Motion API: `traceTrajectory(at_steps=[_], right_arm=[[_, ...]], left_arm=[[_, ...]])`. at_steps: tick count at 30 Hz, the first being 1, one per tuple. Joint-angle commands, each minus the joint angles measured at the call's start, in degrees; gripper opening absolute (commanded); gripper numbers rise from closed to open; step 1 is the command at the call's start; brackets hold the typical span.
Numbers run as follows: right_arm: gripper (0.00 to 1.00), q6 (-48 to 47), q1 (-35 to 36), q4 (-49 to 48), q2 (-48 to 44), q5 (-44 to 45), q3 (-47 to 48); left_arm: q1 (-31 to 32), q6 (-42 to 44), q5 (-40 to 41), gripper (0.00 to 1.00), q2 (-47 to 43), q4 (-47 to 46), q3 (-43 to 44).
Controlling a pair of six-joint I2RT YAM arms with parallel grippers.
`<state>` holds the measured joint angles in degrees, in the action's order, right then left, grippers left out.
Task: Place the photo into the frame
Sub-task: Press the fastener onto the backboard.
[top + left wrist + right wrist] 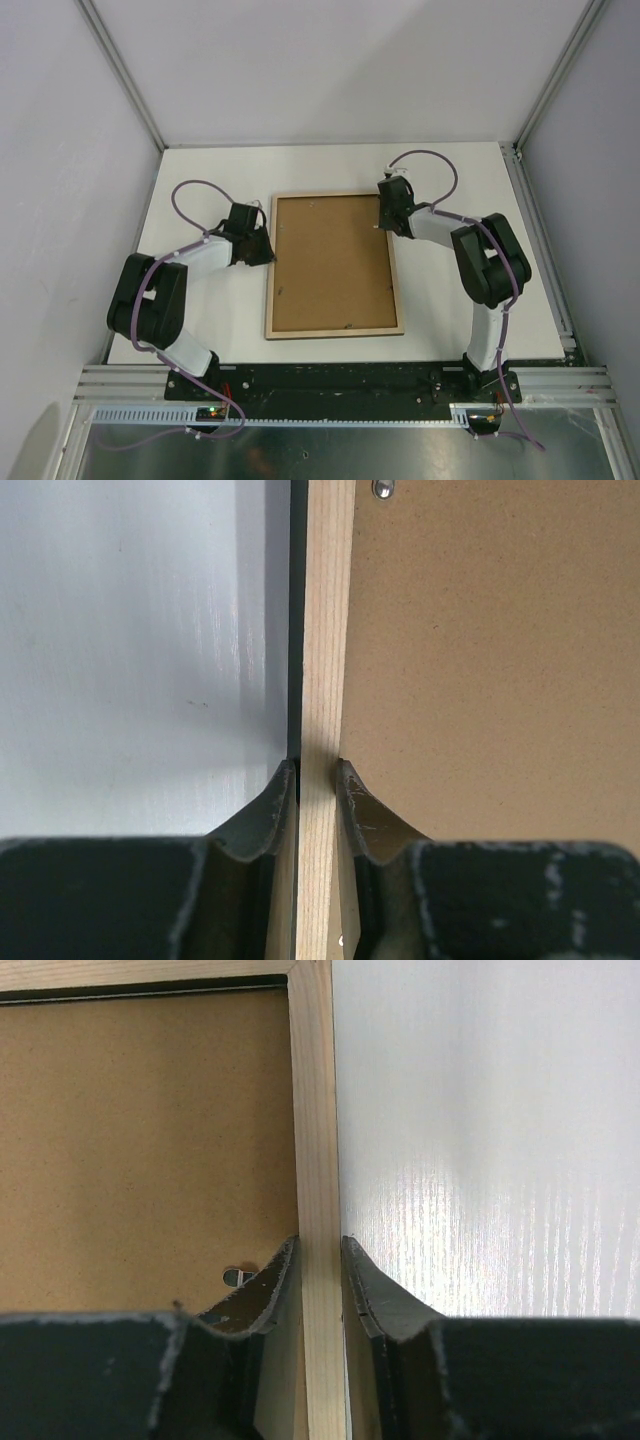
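The thin rectangular picture frame (pixel 335 331) lies flat in the middle of the overhead view with its pale, straight-grained wooden back facing up. A plain brown backing board (pixel 332 262) of matte pressed fibre fills its opening. I can't see the photo from any angle, so I can't tell whether it is already tucked under that board or is somewhere out of sight. The left pincer (pixel 318 770) is nearly closed and nips the frame's left rail, one dark, scuffed fingertip on each side of the wood. The right pincer (pixel 320 1245) does the same on the right rail near the upper right corner, and its tips look pressed against the wood. With both arms gripping opposite rails, my guess is that the step in hand is handling the frame as a whole, either steadying it or getting ready to lift or turn it. Whatever follows, both arms need to move together at the same height, because a slim wooden rail held at two small spots could twist or slip. A small shiny metal turn clip (pixel 238 1277) sits on the board just beside the right rail, and another shows at the top of the left wrist view. They would have to be swung aside before the board could come out. Around the frame is the smooth white worktop (pixel 450 300), which has a faint gloss.
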<state>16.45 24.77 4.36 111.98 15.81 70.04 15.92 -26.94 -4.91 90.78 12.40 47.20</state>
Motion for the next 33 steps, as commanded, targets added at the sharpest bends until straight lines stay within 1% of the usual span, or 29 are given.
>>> traceTrajectory(at_steps=[1,4,9,14,16,18,19,21,23,25,31,33], right_arm=[[0.22,2.27,-0.69,5.85,1.33,-0.93,0.29],[0.19,3.39,-0.91,6.03,-0.44,-2.15,-1.25],[0.16,5.33,-0.53,4.72,-4.58,-4.75,-6.55],[0.16,7.18,0.35,3.26,-9.05,-6.56,-12.93],[0.18,7.45,0.64,2.97,-10.93,-7.0,-15.18],[0.23,7.44,0.74,2.94,-12.69,-7.06,-16.86],[0.27,7.36,0.77,2.98,-13.38,-7.04,-17.3],[0.36,6.99,0.42,2.95,-14.45,-7.2,-17.83],[0.43,6.64,-0.46,2.52,-15.2,-8.01,-17.9],[0.48,6.31,-1.38,1.89,-15.83,-8.77,-17.92],[0.55,3.89,-2.55,-0.49,-16.93,-10.86,-17.93],[0.57,2.68,-2.61,-1.31,-16.66,-11.85,-17.95]], left_arm=[[-0.58,0.96,-0.94,0.0,0.01,0.98,2.42],[-0.61,0.92,-1.02,0.0,-0.23,1.15,2.42],[-0.6,0.71,-1.4,0.0,-1.47,1.32,1.95],[-0.63,0.23,-2.54,0.01,-4.27,1.52,0.46],[-0.63,0.27,-2.14,0.04,-5.54,1.76,0.0],[-0.63,0.28,-1.71,0.08,-6.48,2.12,-0.05],[-0.63,0.29,-1.65,0.1,-6.71,2.2,0.11],[-0.63,0.24,-1.44,0.18,-6.81,2.39,0.84],[-0.74,0.38,-0.88,0.24,-6.25,2.68,2.12],[-1.03,0.68,-0.52,0.29,-5.27,3.12,4.11],[-2.71,1.67,-0.48,0.38,-2.3,4.06,9.33],[-3.28,2.05,-0.04,0.4,-0.94,4.15,10.48]])
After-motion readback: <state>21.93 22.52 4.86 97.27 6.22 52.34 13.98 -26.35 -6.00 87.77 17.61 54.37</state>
